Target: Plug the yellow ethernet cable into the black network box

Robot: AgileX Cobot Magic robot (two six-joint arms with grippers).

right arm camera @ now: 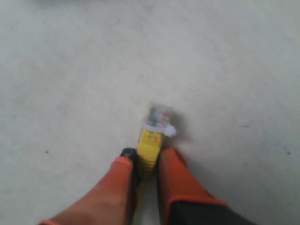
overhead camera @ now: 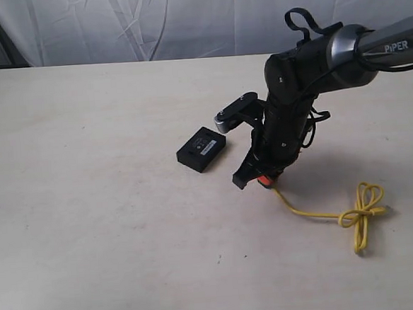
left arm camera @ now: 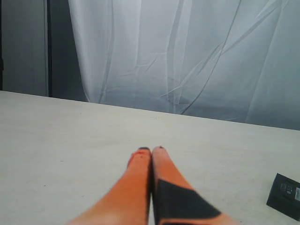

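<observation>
Holding one end of the yellow cable, the right gripper pointed down at the table. Its two orange fingers were squeezed on the yellow part of the cable, just behind the clear plug. The plug stuck out past the fingertips, close to the table top. I could not tell if the plug touched the table.

The rest of the cable lay on the table. In the exterior view it ran away from the gripper toward the right side. There it was tied in a loose knot with loops. The other end lay just past the knot, pointing toward the near edge of the table.

The black box lay flat on the table, near the right gripper, on its left side in that view. The box and the plug were apart, not touching. A small pale label sat on top of the box.

The left gripper was closed, with its fingers pressed together and nothing between them. The table was under it. A corner of the black box showed at the edge of the left wrist view, well apart from those fingers.

A white curtain hung behind the table.
</observation>
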